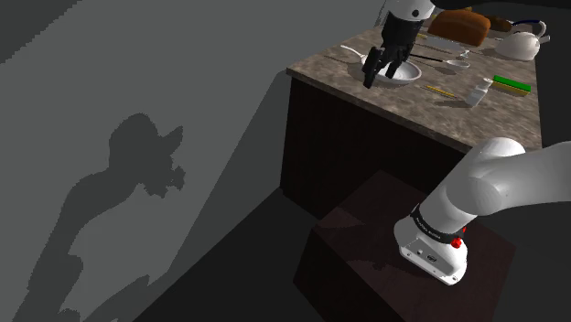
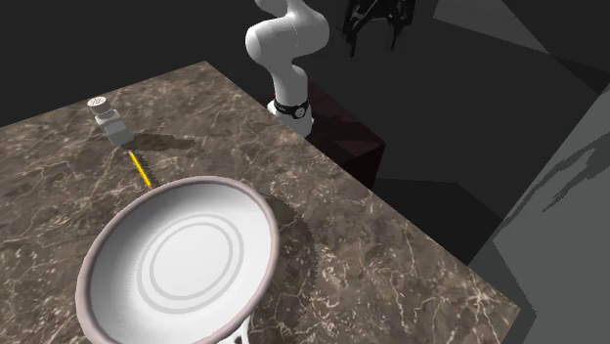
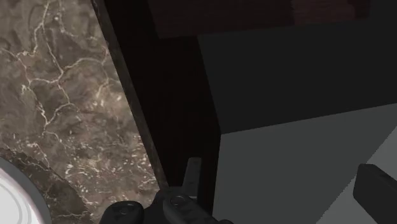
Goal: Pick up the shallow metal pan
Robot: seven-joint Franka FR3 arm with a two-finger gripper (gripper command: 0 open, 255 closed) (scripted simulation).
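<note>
I see the gripper (image 1: 380, 79) well short of the white pan (image 1: 412, 71) near the tabletop's (image 1: 457, 119) left end. Its fingers (image 3: 193, 177) are spread, pinching nothing.

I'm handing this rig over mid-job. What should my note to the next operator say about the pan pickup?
Gripper: open, nothing between its fingers. It hangs high, away from the shallow pan, out past the counter's edge.
Pan: drawn white with a greyish rim, sitting on the marble countertop near its corner, not grasped.
Done: the gripper is not at the pan yet.
Left: bring the fingers astride the rim, close, and lift.
</note>
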